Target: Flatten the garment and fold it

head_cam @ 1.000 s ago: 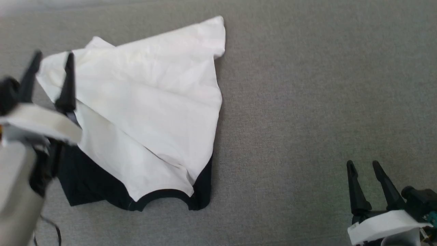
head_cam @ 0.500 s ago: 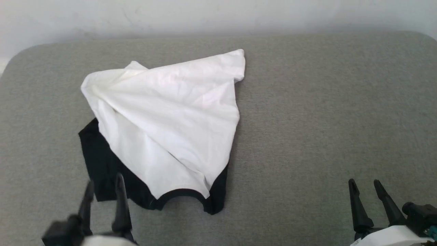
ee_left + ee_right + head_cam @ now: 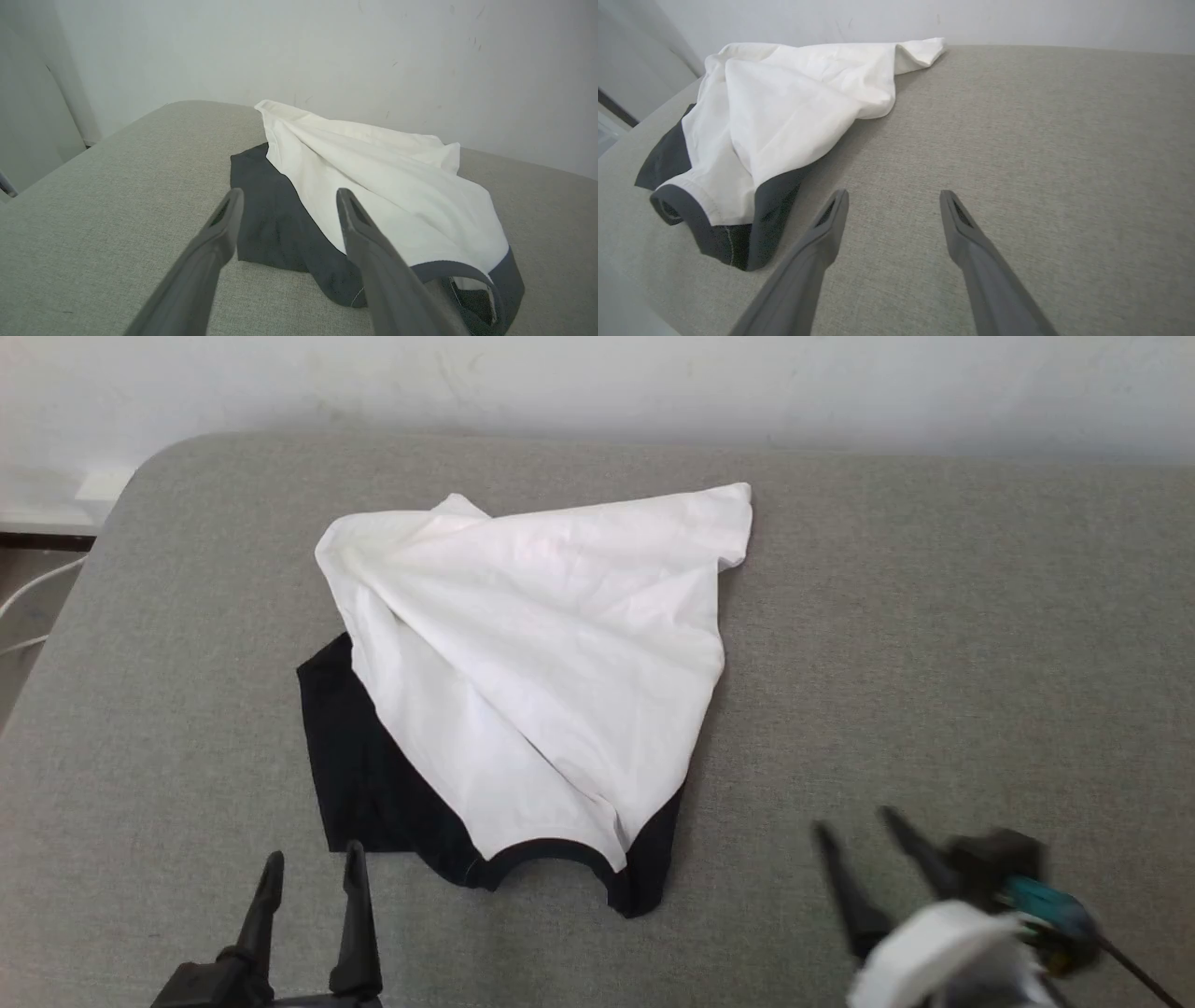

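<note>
The garment (image 3: 541,644) lies bunched and doubled over on the grey padded surface (image 3: 934,616). The left tool (image 3: 313,854) and right tool (image 3: 854,821) gape wide, empty, short of its neckline; each should pinch a near corner and spread outward

Soft, even daylight fills the head view, bright enough that the wall (image 3: 597,383) is close to washed out and the white body of the garment (image 3: 541,644) keeps only faint creases. The garment throws a thin, soft shadow onto the grey fabric surface (image 3: 934,663) along its right edge. The right gripper (image 3: 853,819) is smeared and soft-edged, while the left gripper (image 3: 314,852) is crisp. Both wrist views bow the surface's far edge, as wide lenses do. The left one is dimmer with a greenish cast, its near fingers (image 3: 205,261) are slightly soft, and the garment's black parts read as washed grey.
</note>
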Motion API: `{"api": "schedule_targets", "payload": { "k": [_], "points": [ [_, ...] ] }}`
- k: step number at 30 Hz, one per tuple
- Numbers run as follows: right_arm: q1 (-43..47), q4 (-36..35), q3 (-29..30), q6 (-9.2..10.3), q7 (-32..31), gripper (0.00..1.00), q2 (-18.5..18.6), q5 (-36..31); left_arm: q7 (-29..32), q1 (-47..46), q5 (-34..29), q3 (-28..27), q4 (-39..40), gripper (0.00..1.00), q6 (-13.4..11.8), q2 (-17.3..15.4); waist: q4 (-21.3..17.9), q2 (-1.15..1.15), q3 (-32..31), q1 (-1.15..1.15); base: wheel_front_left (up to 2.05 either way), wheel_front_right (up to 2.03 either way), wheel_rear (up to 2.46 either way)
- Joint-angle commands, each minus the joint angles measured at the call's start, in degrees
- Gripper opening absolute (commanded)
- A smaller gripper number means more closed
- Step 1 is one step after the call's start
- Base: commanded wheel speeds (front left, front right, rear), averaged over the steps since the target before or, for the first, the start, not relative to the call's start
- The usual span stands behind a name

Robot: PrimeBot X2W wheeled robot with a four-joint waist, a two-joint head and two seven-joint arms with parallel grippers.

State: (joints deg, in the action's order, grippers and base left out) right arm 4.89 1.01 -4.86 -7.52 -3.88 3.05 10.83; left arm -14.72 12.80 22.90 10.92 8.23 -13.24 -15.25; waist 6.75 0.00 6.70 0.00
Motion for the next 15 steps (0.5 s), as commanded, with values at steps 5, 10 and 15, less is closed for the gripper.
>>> {"api": "schedule_targets", "payload": {
  "k": [5, 10, 15],
  "points": [
    [-7.53, 2.81, -9.32, 0.03, -11.53, 1.00, 0.47, -1.50, -0.28, -1.16, -1.11, -0.77, -1.27, 1.00, 2.51, 2.56, 0.94, 0.00, 0.76, 0.00, 0.00, 0.00, 0.00],
    [-14.09, 7.60, -16.64, 0.03, -17.40, 1.00, 3.36, 0.82, -0.28, -2.33, -1.91, -1.26, -2.42, 1.00, 4.62, 4.80, 2.74, 0.00, 1.37, 0.00, 0.00, 0.00, 0.00],
    [-18.60, 12.81, -21.02, 0.03, -18.71, 1.00, 5.18, 3.15, -0.28, -2.92, -2.81, -2.05, -3.38, 1.00, 6.15, 6.68, 4.82, 0.00, 1.95, 0.00, 0.00, 0.00, 0.00]
  ]
}}
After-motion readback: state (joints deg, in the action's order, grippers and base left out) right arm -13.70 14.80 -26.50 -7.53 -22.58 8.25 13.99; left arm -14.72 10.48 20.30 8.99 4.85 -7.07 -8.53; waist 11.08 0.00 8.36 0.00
